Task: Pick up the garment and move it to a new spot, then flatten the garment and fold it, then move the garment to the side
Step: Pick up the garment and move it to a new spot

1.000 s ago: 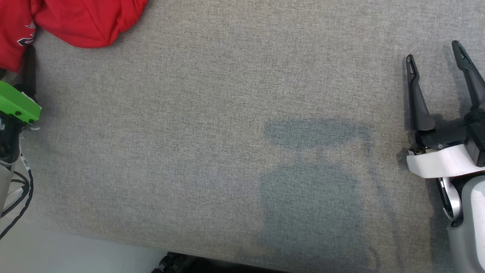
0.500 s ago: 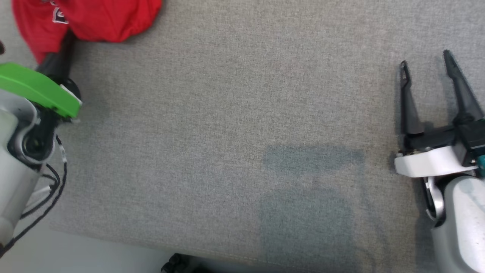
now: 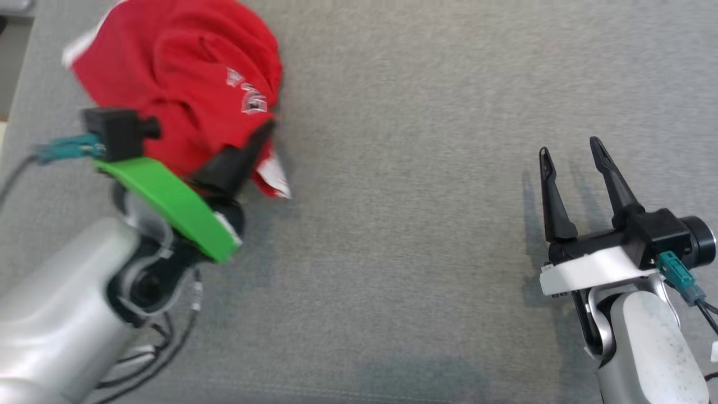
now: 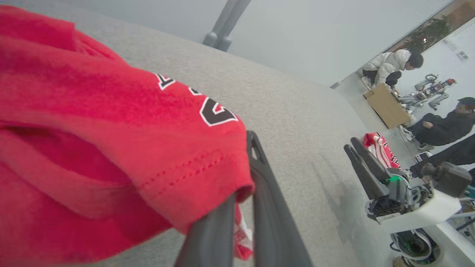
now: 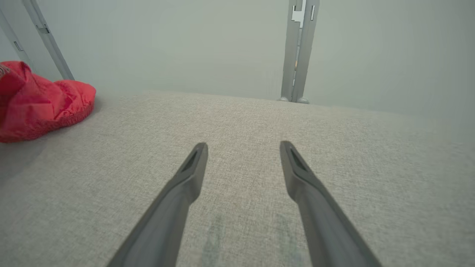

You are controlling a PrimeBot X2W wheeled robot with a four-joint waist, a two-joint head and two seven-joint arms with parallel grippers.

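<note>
Likely soft, light, droopy garment pinched at its hem between left gripper fingers; right gripper fingers spread, empty.

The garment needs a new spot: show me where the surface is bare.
Bare: the wide middle of the grey surface, between the red garment in the shut left gripper and the open right gripper, and beyond that gripper. Crowded: the left, around the garment.

Left gripper fingers newly clamped on red garment
</note>
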